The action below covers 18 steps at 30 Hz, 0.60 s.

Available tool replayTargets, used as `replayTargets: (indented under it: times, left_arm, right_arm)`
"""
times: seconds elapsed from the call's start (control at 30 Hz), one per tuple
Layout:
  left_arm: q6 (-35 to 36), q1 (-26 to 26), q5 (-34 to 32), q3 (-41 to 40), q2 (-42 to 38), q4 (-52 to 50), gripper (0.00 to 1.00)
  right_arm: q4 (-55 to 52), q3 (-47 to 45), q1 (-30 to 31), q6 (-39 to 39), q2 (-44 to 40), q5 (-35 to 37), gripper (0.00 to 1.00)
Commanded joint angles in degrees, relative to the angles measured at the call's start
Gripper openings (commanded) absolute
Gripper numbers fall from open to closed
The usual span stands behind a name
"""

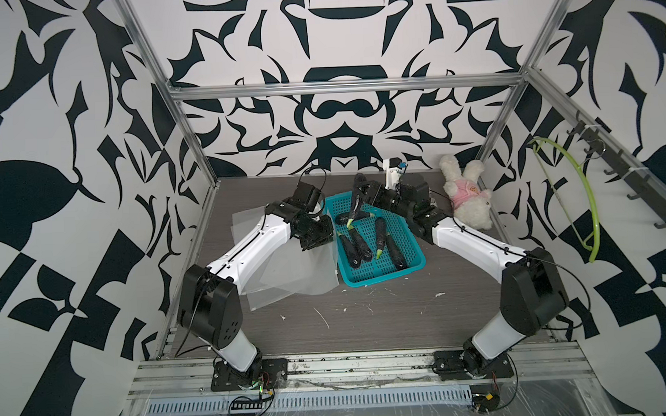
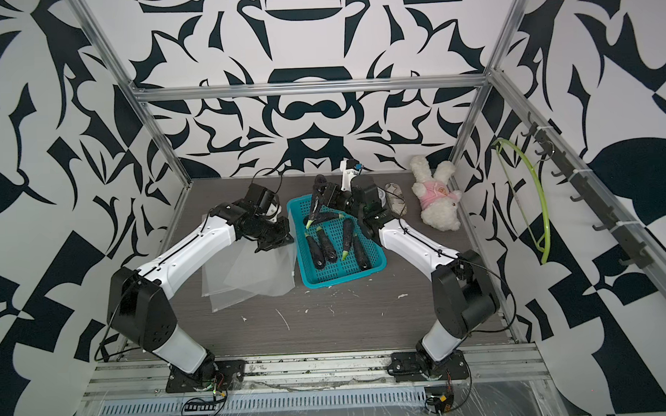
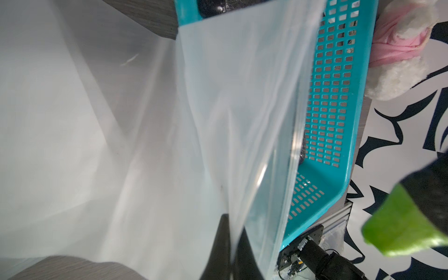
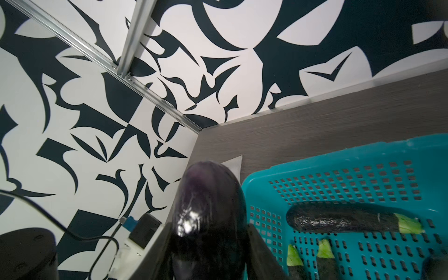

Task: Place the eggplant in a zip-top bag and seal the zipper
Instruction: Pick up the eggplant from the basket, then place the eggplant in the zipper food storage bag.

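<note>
The right claw (image 1: 357,193) is clamped on an eggplant (image 1: 353,210). The wrist view shows the dark glossy body squeezed between both fingers (image 4: 260,252). In both top views it hangs clear above the far end of the basket (image 1: 383,279), its long axis steep and slightly tilted, green stem end down.

The left claw (image 1: 319,242) is pinched shut on the top edge of a bag (image 1: 288,271), holding that edge up just beside the basket's left wall. The rest of the film drapes down to the table, over other flat bags. In its wrist view the film runs up between the two dark fingers (image 3: 218,244). I cannot tell how far the mouth gapes.

So the coming move turns on this: the bag mouth lies to the robot's left of the eggplant, across the basket's left wall. The right arm carries the load and must travel that way. The stem-down hang probably suits a drop in, if the mouth is open enough.

Five more eggplants lie in the basket. The bag looks empty and unsealed. A plush toy (image 1: 468,196) lies at the far right, well apart.
</note>
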Motion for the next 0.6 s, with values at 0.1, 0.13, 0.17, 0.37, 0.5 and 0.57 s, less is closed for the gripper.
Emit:
replayTargets:
  times: [0.1,0.13,0.17,0.37,0.5,0.57]
  left_arm:
    - [0.5,-0.6,1.6,0.1,0.7,1.4,0.0]
    - [0.5,-0.7,1.5,0.1,0.7,1.4,0.0]
    - [0.5,-0.7,1.5,0.2,0.8,1.4,0.0]
    - [0.5,-0.9,1.7,0.0,0.6,1.5,0.0]
    - [0.4,-0.9,1.7,-0.2,0.6,1.4,0.0]
    - [0.4,-0.9,2.0,-0.2,0.6,1.5,0.0]
  right_arm:
    - [6.0,2.9,3.0,1.5,2.0,-0.7,0.42]
    - [6.1,3.3,3.6,1.4,2.5,-0.4,0.42]
    - [6.2,3.5,4.0,1.1,2.8,0.1,0.42]
    - [5.5,4.9,5.6,-0.1,4.6,1.5,0.42]
    - [5.5,4.5,7.2,-2.6,4.5,3.5,0.42]
    - [5.7,3.4,8.5,-6.2,3.7,6.0,0.42]
